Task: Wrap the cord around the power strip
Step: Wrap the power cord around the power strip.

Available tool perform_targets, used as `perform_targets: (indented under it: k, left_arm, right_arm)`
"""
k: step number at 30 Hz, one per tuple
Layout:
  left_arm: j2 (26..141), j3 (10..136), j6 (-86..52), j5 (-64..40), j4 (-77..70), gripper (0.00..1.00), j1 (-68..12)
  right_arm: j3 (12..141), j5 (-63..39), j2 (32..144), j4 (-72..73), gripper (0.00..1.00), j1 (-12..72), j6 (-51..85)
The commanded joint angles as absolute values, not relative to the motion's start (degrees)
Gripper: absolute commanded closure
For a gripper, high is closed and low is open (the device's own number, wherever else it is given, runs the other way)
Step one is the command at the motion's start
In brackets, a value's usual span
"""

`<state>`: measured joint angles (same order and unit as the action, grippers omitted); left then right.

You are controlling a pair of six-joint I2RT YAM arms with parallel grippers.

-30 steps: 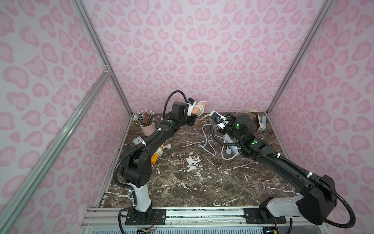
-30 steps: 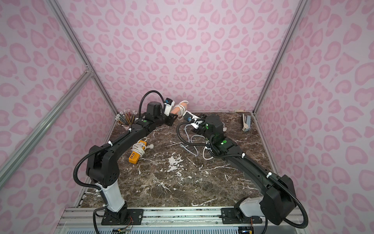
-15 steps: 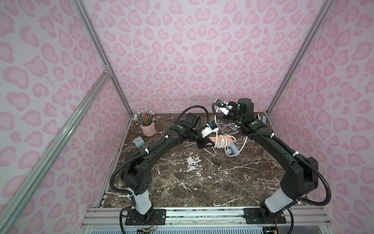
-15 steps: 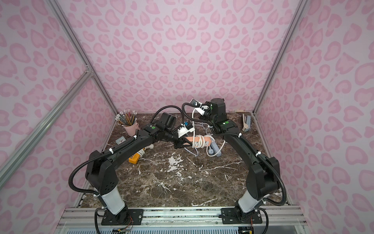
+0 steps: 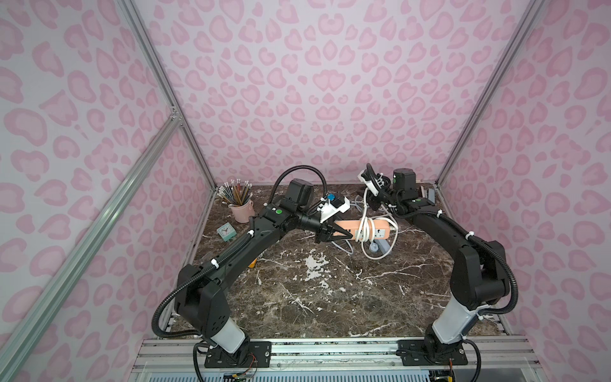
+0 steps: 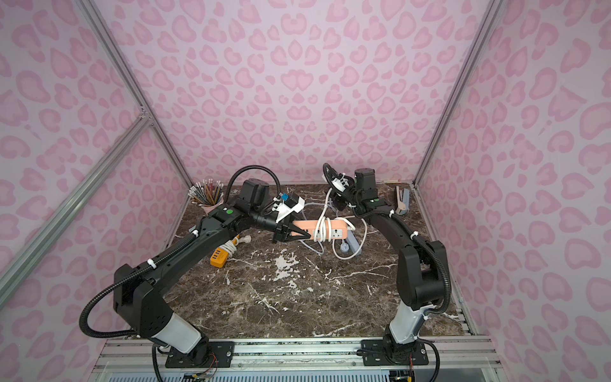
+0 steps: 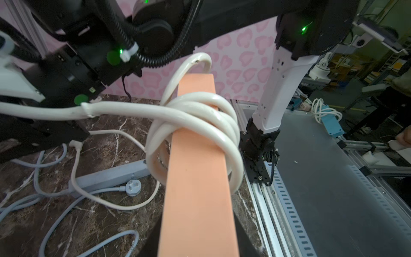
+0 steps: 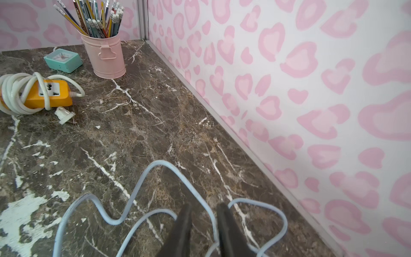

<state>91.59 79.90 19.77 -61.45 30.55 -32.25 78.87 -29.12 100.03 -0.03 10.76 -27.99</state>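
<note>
- far left is just clutter: a pencil cup (image 5: pixel 241 211) and a yellow strip (image 6: pixel 220 256) that's already bundled, both well apart from the action
- left tool (image 5: pixel 342 233) is clamped tight on the left end of the peach power strip (image 5: pixel 380 228), holding it up off the worktop (image 5: pixel 314 297)
- the strip's long axis runs side to side between the two arms, roughly level, free end pointing at the right arm
- white cord (image 7: pixel 200 115) has a few turns round the strip's middle, the rest droops in a loop to the worktop on the right, and one strand climbs off toward the back
- right tool (image 8: pixel 204 209) sits behind and above the strip, about where that strand heads; its wrist view shows the jaws parted a little with nothing between them, just a pale blue cord (image 8: pixel 124 213) lying underneath
- so the slack is all on the right arm's side, and I reckon that arm has to grab it and carry it across the long axis
- a grey strip (image 5: pixel 380 246) lies right below, so a snag looks possible
</note>
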Motion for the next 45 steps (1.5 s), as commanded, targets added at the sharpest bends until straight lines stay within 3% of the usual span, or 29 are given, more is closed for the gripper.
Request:
perform_targets:
  k: [1,7,13,16,21,25,30,35,45]
  left_arm:
    - [88.3,77.5,10.2,-69.7,12.0,0.97,-31.2]
    - [84.9,74.0,-2.2,-67.0,-6.1,0.97,-29.2]
    - [83.1,67.7,-14.2,-57.1,-21.4,0.97,-26.3]
    - [82.3,63.7,-23.1,-50.6,-33.5,0.97,-24.1]
    - [83.0,60.8,-33.5,-39.5,-42.6,0.97,-20.7]
    - [83.2,60.2,-38.0,-28.5,-38.2,0.97,-16.4]
    - [84.8,58.1,-44.8,-25.7,-38.6,0.97,-9.2]
    - [86.2,59.0,-44.2,-25.0,-38.2,0.97,-8.9]
    - [89.9,66.8,-23.6,-15.6,-15.6,0.97,-8.8]
  right_arm:
    - [75.9,-32.9,100.7,8.4,0.64,9.5,-20.9]
    - [73.3,-30.7,105.3,11.9,0.49,9.1,-18.1]
    - [69.8,-21.9,107.6,13.9,0.49,9.4,-15.7]
    - [66.1,-19.7,105.7,16.1,0.57,10.1,-14.9]
    - [60.6,-17.1,102.0,18.3,0.87,12.4,-15.1]
    - [58.1,-13.0,99.7,16.7,1.00,14.8,-18.6]
    - [56.8,-7.5,97.1,13.2,1.00,18.7,-23.4]
    - [58.2,-3.9,95.2,9.0,1.00,26.1,-27.1]
    - [59.2,1.2,84.3,0.6,1.00,35.0,-35.1]
